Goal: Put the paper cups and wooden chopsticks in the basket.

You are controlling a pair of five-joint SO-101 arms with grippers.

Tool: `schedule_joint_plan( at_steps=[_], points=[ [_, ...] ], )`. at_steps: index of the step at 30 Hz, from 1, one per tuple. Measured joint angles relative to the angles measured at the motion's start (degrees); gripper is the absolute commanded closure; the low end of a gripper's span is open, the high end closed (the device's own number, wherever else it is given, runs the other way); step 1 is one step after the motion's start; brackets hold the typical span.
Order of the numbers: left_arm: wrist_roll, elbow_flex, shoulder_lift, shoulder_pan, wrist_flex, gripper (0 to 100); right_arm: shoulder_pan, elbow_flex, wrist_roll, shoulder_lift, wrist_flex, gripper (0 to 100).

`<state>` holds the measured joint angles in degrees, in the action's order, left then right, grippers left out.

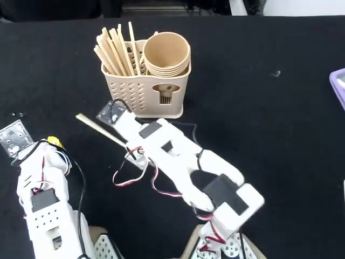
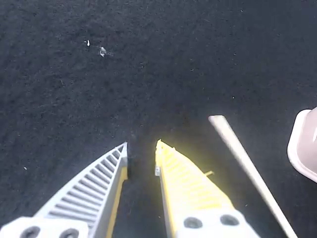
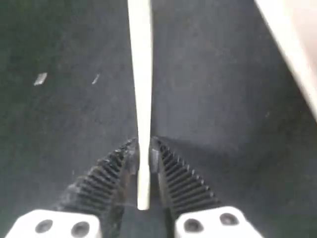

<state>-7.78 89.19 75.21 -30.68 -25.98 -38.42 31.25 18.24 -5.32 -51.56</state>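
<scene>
The beige basket (image 1: 145, 94) stands at the back of the table with a stack of paper cups (image 1: 166, 51) and several wooden chopsticks (image 1: 116, 51) upright in it. One more chopstick (image 1: 99, 129) lies low in front of the basket, slanting to the left. My right gripper (image 1: 129, 147) is shut on its near end; the stick (image 3: 141, 89) runs out straight from between the black jaws (image 3: 143, 148). My left gripper (image 1: 52, 141) rests at the table's left side, slightly open with nothing between its fingers (image 2: 141, 146). The chopstick's far tip (image 2: 242, 163) lies just beside it.
The table is covered in black cloth. A purple object (image 1: 338, 83) sits at the right edge. The basket wall (image 3: 287, 39) is close beside my right gripper. Red and black cables (image 1: 135, 175) hang from the right arm over the cloth.
</scene>
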Motion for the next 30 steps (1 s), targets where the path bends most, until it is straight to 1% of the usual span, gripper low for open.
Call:
schedule_joint_plan(
  at_steps=[2,6,8,10,11,13,15,16,21,24,28,30],
  points=[
    [0.0,0.0,0.0,0.0,0.0,90,2.4,3.2,2.5,6.7,-5.0,98.8],
    [0.0,0.0,0.0,0.0,0.0,90,9.2,12.2,11.7,22.8,-13.3,98.7],
    [-0.1,0.0,0.0,0.0,0.0,90,13.3,17.6,16.4,30.2,-14.4,98.6],
    [-0.2,0.0,0.0,0.0,0.0,90,15.6,23.5,20.9,36.1,-14.4,98.1],
    [-0.2,0.0,0.0,0.0,0.0,90,16.5,26.2,22.7,38.2,-14.0,96.2],
    [-0.2,0.0,0.0,0.0,0.0,90,17.2,31.3,24.7,40.7,-12.8,89.0],
    [-0.2,0.0,0.0,0.0,0.0,90,17.2,34.4,25.2,41.3,-11.6,82.0],
    [-0.2,0.0,0.0,0.0,0.0,90,17.5,35.3,25.4,41.6,-11.2,80.2],
    [-0.2,0.0,0.0,0.0,0.0,90,17.4,35.8,25.4,41.8,-9.6,81.2],
    [-0.2,0.0,0.0,0.0,0.0,90,13.2,35.5,21.5,41.8,-7.0,81.2],
    [-0.2,0.0,0.0,0.0,0.0,90,3.6,35.5,13.7,41.8,-0.5,81.5],
    [-0.2,0.0,0.0,0.0,0.0,90,0.5,34.8,11.1,39.9,2.7,81.5]
  ],
)
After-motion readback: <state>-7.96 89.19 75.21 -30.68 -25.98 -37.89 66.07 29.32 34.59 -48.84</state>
